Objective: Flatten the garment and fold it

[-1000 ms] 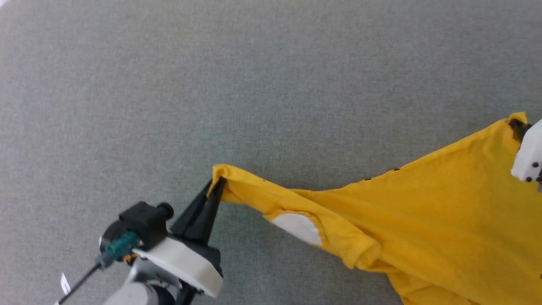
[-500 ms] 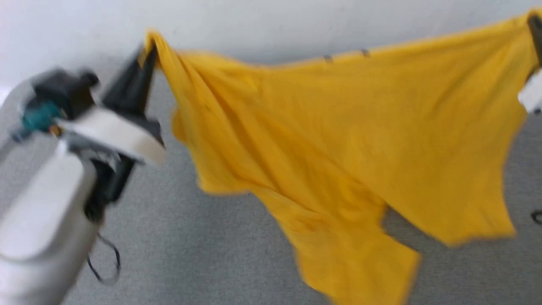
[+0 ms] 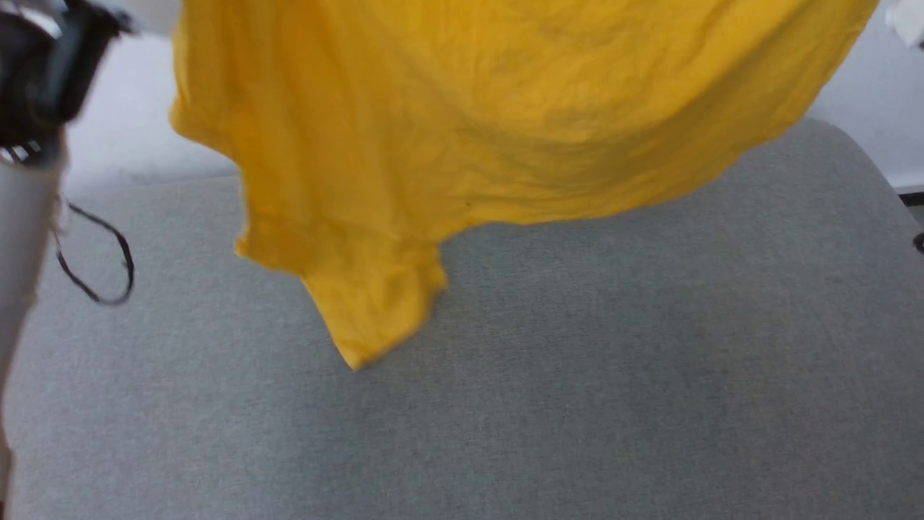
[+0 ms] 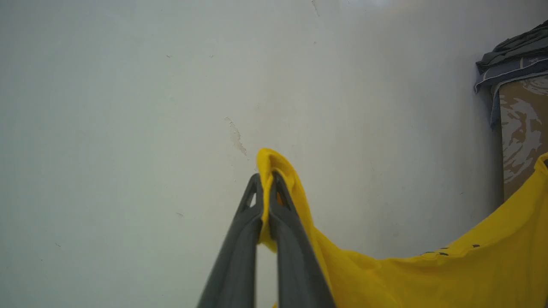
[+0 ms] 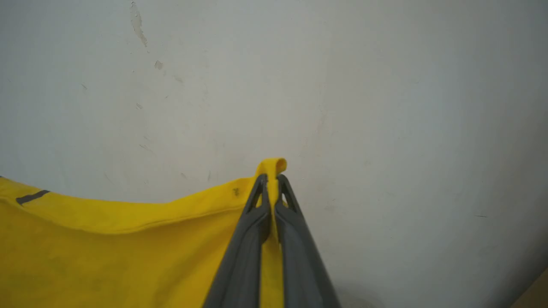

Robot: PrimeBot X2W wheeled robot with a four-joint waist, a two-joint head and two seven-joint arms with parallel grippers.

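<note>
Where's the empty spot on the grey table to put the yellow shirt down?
The grey table is bare across its whole near half, below the hanging shirt. The right side is free too. It's crowded at the left edge, by the arm and its cable.

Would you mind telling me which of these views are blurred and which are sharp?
Head view: motion-blurred, worst on the left arm at top left; the hem of the shirt is soft. Left wrist view: sharp, with flat even light; the left tool, shut on the shirt, is crisp. Right wrist view: likewise sharp on the right tool, with the wall darkening towards the lower right corner.
</note>
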